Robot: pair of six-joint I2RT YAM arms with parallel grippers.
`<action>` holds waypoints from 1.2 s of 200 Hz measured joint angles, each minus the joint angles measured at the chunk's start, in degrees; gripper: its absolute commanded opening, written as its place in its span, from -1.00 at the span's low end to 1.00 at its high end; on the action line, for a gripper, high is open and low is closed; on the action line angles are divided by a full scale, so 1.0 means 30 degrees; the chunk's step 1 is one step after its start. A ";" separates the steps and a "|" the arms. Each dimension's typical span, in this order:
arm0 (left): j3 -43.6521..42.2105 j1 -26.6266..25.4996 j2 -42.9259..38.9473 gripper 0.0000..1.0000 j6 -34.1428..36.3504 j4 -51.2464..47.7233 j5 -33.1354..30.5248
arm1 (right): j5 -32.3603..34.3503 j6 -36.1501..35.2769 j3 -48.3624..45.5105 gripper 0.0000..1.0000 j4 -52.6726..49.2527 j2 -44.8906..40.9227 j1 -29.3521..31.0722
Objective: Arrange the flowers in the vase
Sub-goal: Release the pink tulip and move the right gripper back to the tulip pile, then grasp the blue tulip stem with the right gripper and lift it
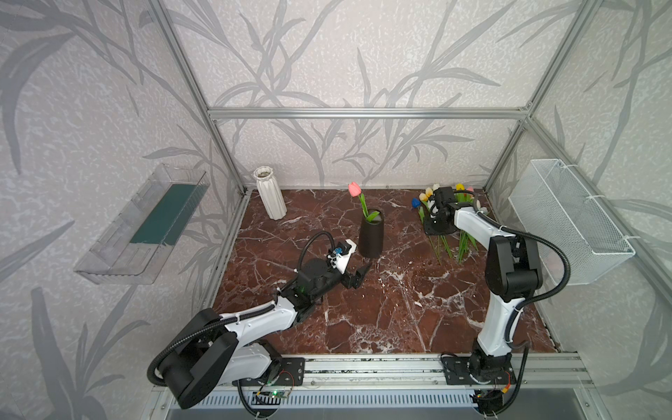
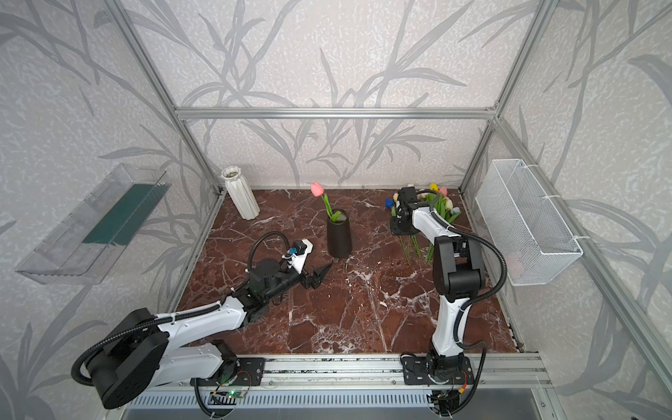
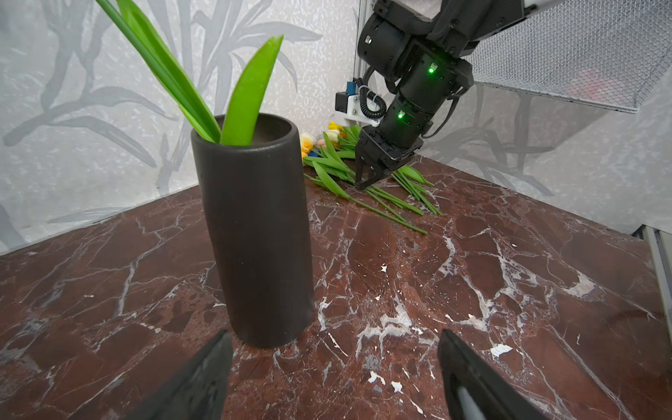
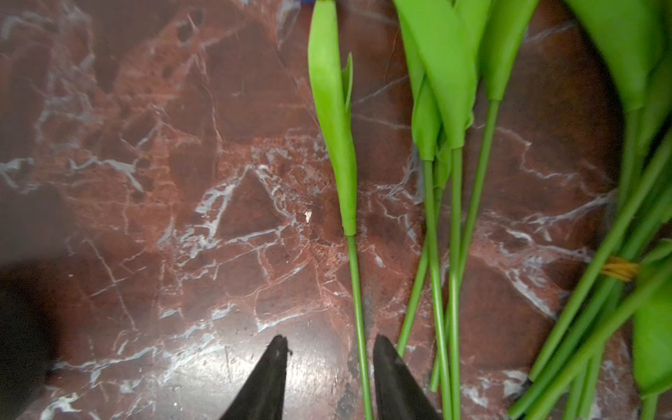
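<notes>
A black cylindrical vase (image 1: 371,236) (image 2: 339,236) (image 3: 254,236) stands mid-table with one pink tulip (image 1: 354,189) (image 2: 317,188) in it. The other flowers (image 1: 445,247) (image 2: 442,205) (image 3: 327,163) lie in a heap at the back right. My right gripper (image 1: 434,227) (image 2: 400,227) (image 3: 365,182) (image 4: 329,342) points down onto their stems. Its jaws are partly open with one green stem (image 4: 358,291) between them, close to one finger and not clamped. My left gripper (image 1: 358,276) (image 2: 320,276) (image 3: 334,336) hovers low in front of the vase, wide open and empty.
A white ribbed vase (image 1: 270,192) stands in the back left corner. A white wire basket (image 1: 567,218) hangs on the right wall and a clear plastic tray (image 1: 145,225) on the left wall. A yellow band (image 4: 618,269) ties some stems together.
</notes>
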 measured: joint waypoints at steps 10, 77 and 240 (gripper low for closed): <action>0.0000 -0.0015 0.0138 0.76 -0.0051 0.0000 0.0066 | 0.0036 -0.0080 0.0087 -0.18 -0.0335 0.0321 0.0022; 0.0044 -0.0051 0.0335 0.77 -0.0066 0.0124 0.0393 | 0.0022 -0.0386 0.1756 -0.16 -0.1479 0.2994 -0.0313; 0.1137 -0.0051 0.0058 0.90 -0.0627 -0.0270 0.1195 | -0.2601 -0.0444 -0.4554 -1.00 0.3891 -0.2688 -0.0393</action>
